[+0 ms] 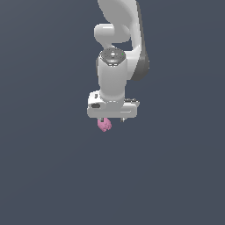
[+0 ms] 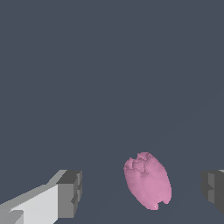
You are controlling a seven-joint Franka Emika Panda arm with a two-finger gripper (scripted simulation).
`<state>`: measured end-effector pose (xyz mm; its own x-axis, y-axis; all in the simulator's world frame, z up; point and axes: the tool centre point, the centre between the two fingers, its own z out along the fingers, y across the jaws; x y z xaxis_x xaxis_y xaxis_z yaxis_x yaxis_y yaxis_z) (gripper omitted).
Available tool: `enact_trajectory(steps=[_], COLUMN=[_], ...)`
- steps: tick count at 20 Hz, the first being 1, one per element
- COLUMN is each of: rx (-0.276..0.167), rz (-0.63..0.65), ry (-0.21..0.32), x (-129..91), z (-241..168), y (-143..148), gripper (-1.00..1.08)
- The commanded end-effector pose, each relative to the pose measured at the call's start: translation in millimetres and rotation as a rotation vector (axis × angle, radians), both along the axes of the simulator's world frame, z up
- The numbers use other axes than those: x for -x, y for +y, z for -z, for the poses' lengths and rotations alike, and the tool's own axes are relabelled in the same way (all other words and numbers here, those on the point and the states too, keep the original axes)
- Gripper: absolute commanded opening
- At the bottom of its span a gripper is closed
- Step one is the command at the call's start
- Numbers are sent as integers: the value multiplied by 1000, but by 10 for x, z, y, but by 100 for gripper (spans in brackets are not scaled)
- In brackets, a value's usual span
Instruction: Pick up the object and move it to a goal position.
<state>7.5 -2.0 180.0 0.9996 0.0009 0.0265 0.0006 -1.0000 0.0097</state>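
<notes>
The object is a small pink knobbly blob (image 1: 104,125), seen just below the white hand in the exterior view. In the wrist view the object (image 2: 148,180) lies between the two fingers, nearer the dark-padded finger (image 2: 214,190) at the frame's edge than the other finger (image 2: 70,193). My gripper (image 2: 142,192) is open, with a wide gap on each side of the blob and no pad touching it. In the exterior view the gripper (image 1: 112,119) is mostly hidden under the hand.
A flat dark grey surface (image 1: 52,176) fills both views. The white arm (image 1: 115,66) rises straight above the hand. Nothing else shows.
</notes>
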Motion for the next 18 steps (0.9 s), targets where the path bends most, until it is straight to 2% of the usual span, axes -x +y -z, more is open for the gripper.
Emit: enact_trajectory(steps=[1,10,18], rx=[0,19,19], rz=[0,-19,-29], ry=[0,-18,-17], x=[0,-22,-10], z=[0,-79,-61], y=[0,-208,-220], gripper=[100,100,100])
